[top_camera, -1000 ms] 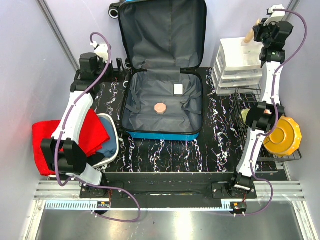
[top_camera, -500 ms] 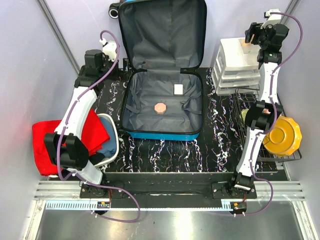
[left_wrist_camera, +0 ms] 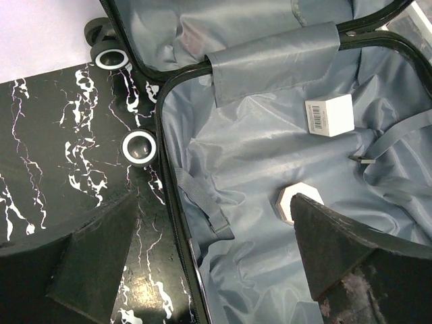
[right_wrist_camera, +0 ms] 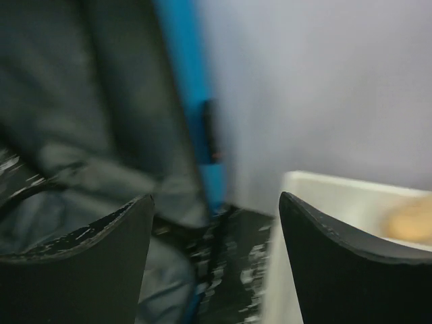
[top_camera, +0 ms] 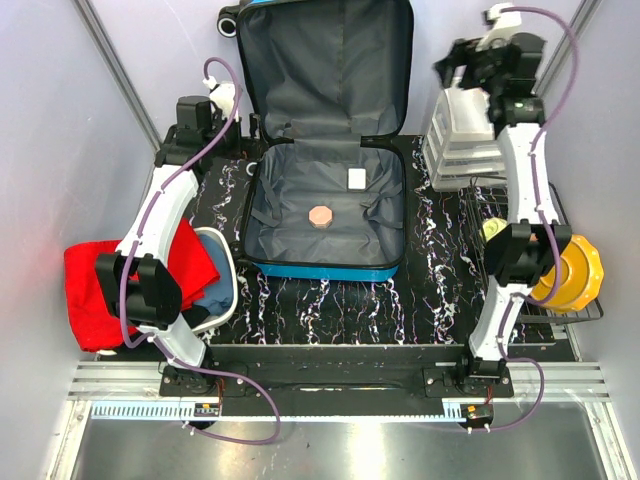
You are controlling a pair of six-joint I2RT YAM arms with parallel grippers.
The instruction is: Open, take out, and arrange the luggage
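Luggage point(top_camera: 300, 180) agape — left claw point(left_wrist_camera: 214, 202) wide, empty

The luggage point(top_camera: 290, 205) is lying open on the desk point(top_camera: 330, 310), lid standing up at the far side; a pinkish disc point(top_camera: 321, 216) and a white box point(top_camera: 357, 179) are resting inside.

Tabletop point(top_camera: 330, 300) is black with white marble veining. Walls point(top_camera: 60, 120) are plain pale lavender-grey on the left, back and right. A slanted aluminium strut point(top_camera: 118, 70) runs along the left wall. A white drawer unit point(top_camera: 455, 145) sits far right, with a black wire rack point(top_camera: 472, 230) just in front. An aluminium rail point(top_camera: 110, 378) runs along the near edge, with a brushed grey metal panel point(top_camera: 330, 445) below. Lighting is even and diffuse.
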